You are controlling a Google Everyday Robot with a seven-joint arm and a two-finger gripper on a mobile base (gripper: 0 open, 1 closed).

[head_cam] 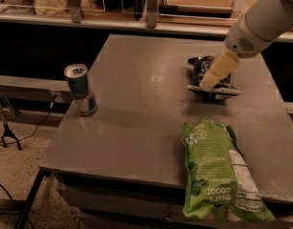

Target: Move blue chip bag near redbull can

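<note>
Table [136, 128], grey and matte, largest item; dark counter [136, 26] behind, speckled floor [12, 175] with cables to the left. Robot arm [260, 25], white, entering from upper right. Green bag [217, 175], long, flat at the near right edge. Blue chip bag [199, 65], far right of table, well apart from redbull can [80, 89], upright near the left edge. Gripper [205, 84], cream, tip low against the bag; opening cannot be told. Step judged: approach to grasp. Next calls for a secure hold, then carriage leftwards to the can.

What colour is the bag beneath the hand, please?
Dark navy bag, white print; hand over it; camera view.
</note>
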